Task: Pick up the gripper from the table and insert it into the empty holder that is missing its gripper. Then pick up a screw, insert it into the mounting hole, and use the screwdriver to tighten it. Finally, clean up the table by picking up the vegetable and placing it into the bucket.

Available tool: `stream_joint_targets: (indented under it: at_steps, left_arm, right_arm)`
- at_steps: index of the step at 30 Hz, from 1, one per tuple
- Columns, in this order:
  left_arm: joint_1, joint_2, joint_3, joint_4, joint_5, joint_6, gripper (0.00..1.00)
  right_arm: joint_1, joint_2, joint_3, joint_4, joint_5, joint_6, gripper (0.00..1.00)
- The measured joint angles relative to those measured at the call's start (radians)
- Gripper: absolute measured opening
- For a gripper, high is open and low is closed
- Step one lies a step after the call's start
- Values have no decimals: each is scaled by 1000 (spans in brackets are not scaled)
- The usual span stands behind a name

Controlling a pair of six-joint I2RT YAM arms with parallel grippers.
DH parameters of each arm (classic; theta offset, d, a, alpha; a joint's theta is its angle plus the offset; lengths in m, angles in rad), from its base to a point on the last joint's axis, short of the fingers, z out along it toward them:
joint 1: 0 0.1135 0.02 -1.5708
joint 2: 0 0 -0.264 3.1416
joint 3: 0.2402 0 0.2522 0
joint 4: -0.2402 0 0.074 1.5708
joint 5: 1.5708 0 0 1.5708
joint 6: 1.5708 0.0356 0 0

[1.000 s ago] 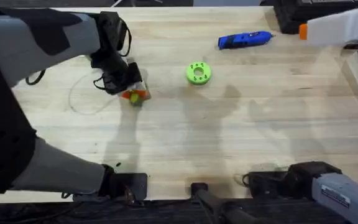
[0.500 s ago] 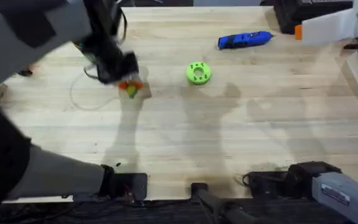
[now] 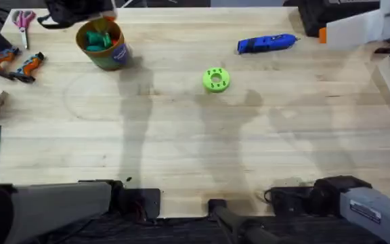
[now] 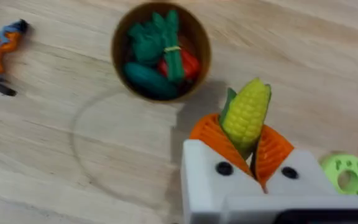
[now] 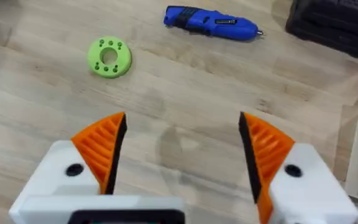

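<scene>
The left end effector [image 4: 248, 163] is clamped on the vegetable [image 4: 246, 115], a small yellow corn cob with green husk, pinched between its 2 orange ribbed pads [image 4: 211, 138] so that most of the cob sticks out beyond the tips. That grip looks chosen for a drop: with the cob held by its lower end, parting the pads should let it fall free without snagging.

The bucket [image 4: 160, 51] stands on the surface [image 4: 55, 155] ahead of this end effector and a little to one side, not yet under the cob. It already holds dark green toy pieces [image 4: 151, 62] and something red [image 4: 190, 62], so the cob has to land on top of them. By my reading, the cleanup step is in hand and the carry is nearly done; the arm needs to bring the cob over the rim before letting go. The left arm is stretched far out toward the back of the surface, its wrist camera looking steeply down.

The right end effector [image 5: 182, 152] hovers with its fingers wide apart and nothing between them. Beyond it lie the lime-green disc [image 5: 109, 57] and, farther off, the screwdriver [image 5: 210, 23], both resting flat on the surface, apart from each other.
</scene>
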Motion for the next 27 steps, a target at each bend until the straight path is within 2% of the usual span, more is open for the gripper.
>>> stream_joint_targets:
  at_steps: [5,6,11,18,27]
  left_arm:
    - [76,34,0,55,-16,0,28]
    - [123,66,0,84,-22,0,28]
    - [184,135,0,154,-25,0,28]
    - [196,230,0,250,-25,0,28]
    - [196,263,0,177,-23,0,28]
  right_arm:
    - [0,0,0,0,0,0,991]
    - [0,0,0,-1,0,0,991]
    - [0,0,0,-2,0,0,990]
    - [0,0,0,-2,0,0,991]
    - [0,0,0,-2,0,0,992]
